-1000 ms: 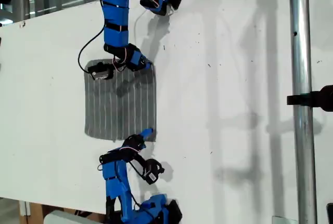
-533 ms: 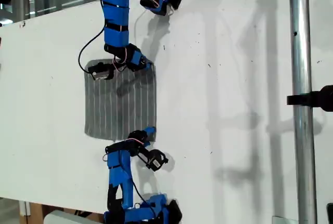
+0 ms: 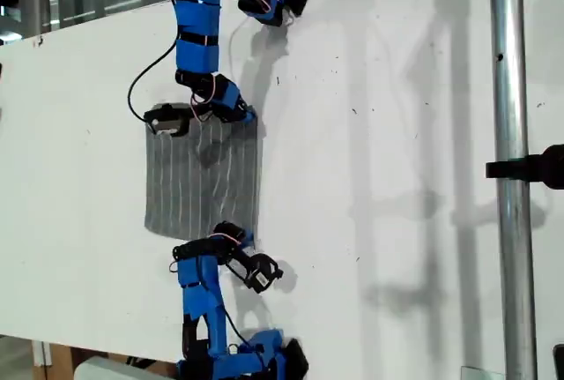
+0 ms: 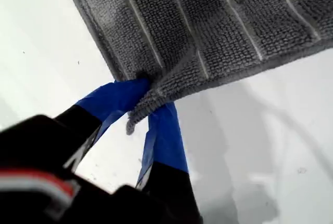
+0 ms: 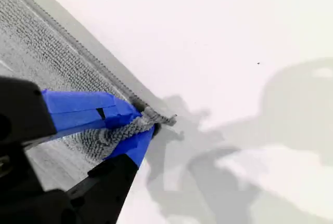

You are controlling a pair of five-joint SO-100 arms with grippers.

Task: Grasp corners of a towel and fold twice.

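The towel (image 3: 203, 177) lies on the worktop (image 3: 379, 63), toward the exterior view's left. One arm (image 3: 196, 36) reaches it from that view's top, another arm (image 3: 198, 301) from its bottom. Our first hand (image 4: 141, 104) and our second hand (image 5: 140, 122) each clamp one of the corners (image 4: 156, 91).

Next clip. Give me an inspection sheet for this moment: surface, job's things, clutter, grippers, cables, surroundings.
Surface: white table, a few small dark specks, arm shadows.
Job's things: grey striped towel lying mostly flat; two corners on the exterior view's right side pinched.
Clutter: nothing seen.
Grippers: my first gripper shut on a towel corner; my second gripper shut on another corner; blue fingers.
Cables: black cable looping beside the upper arm in the exterior view; thin wires on both arms.
Surroundings: metal pole with a black clamp at the exterior view's right.
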